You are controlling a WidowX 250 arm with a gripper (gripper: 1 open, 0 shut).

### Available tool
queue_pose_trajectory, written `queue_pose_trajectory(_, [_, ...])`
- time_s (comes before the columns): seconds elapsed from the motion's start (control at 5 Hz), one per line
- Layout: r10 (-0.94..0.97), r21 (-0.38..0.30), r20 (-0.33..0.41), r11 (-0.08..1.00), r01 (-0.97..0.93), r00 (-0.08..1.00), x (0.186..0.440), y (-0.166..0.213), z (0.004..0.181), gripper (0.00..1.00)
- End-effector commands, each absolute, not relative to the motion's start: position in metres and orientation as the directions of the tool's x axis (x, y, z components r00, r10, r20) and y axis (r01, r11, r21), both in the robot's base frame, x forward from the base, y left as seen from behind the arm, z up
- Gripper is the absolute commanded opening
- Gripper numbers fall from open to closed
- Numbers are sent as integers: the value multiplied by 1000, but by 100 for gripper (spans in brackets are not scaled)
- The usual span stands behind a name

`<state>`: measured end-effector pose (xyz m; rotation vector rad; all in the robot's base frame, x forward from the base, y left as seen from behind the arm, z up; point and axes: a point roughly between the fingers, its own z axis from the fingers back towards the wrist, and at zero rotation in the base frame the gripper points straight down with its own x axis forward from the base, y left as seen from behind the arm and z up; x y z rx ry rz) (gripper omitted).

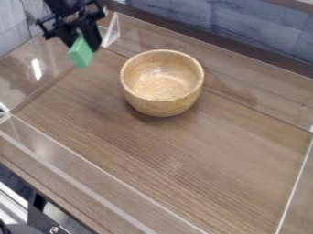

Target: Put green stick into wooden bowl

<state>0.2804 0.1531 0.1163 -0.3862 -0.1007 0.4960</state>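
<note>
The green stick (pixel 80 52) hangs in the air at the upper left, its top end clamped in my black gripper (pixel 80 37), which is shut on it and points steeply down. The stick is well above the table surface. The wooden bowl (pixel 162 80) stands upright and empty to the right of the stick, near the middle of the table. The stick is still left of the bowl's rim, apart from it.
The brown wooden table (pixel 184 155) is ringed by a low clear plastic wall (pixel 37 137). A clear bracket (pixel 113 29) stands just right of the gripper. A grey tiled wall runs along the back.
</note>
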Motion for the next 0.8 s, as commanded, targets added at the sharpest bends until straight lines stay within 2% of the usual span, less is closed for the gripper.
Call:
queue_pose_trajectory(0.0, [522,-393,63,797,-459,851,289,147,150,0])
queue_pose_trajectory(0.6, [526,-416,54,785,-460,849,281,136,177,0])
